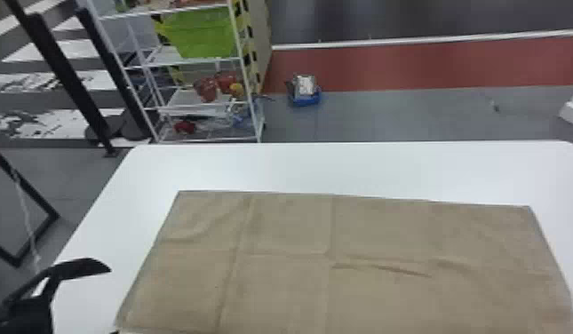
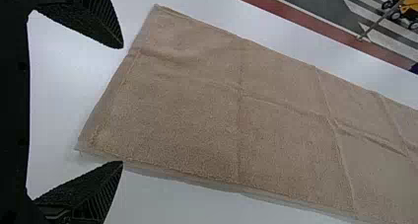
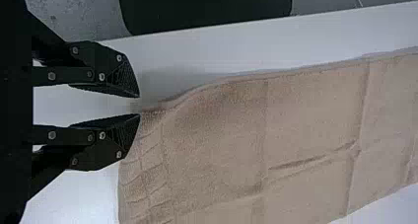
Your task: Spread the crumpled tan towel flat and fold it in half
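Towel [image 1: 289, 231] spread near the table's [image 1: 343, 166] near edge; left hand [image 1: 111, 300] wide open, empty, at one end; right hand [image 3: 139, 105] slightly open at a corner, grip unclear.

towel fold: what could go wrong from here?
1. The raised crease in the towel could make the fold uneven.
2. The right claw is open with its tips at a towel corner; closing there may catch only a sliver and slip.
3. The left claw gapes at the opposite end, so a one-sided pull could skew the cloth.
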